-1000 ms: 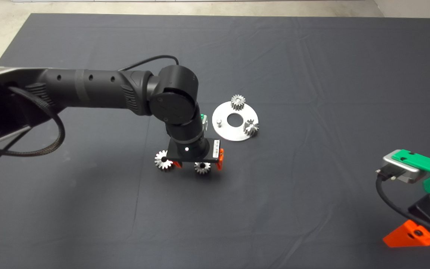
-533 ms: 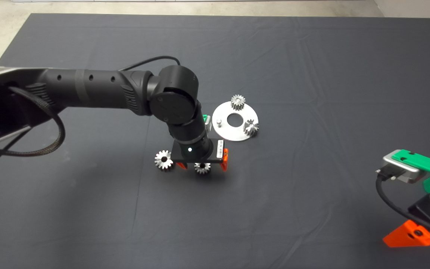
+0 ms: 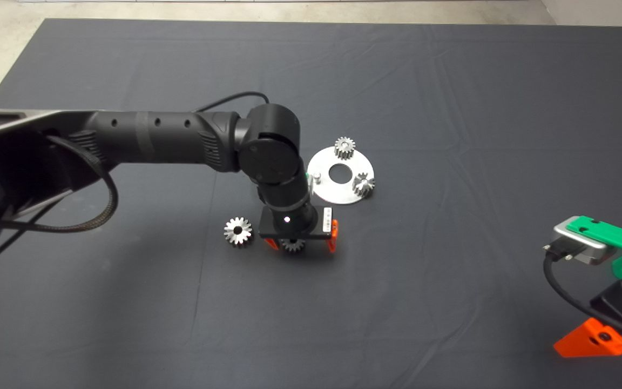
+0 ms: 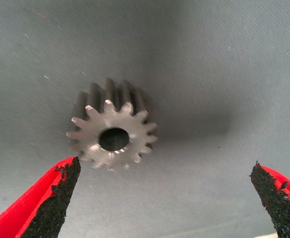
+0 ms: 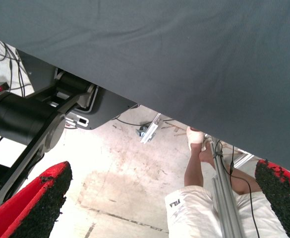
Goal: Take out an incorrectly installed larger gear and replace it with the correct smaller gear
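Above the smaller gear [image 4: 112, 139], left claw [image 3: 301, 244] points down, fingers apart, apparently straddling it.

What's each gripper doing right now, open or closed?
Left gripper: open, over the small gear, not touching.
Right gripper: open, empty, parked at the mat's edge.

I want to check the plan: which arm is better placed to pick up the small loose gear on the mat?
Left. The left gripper hangs open right over the smaller gear, fingers either side. The right gripper waits far off at the mat's edge.
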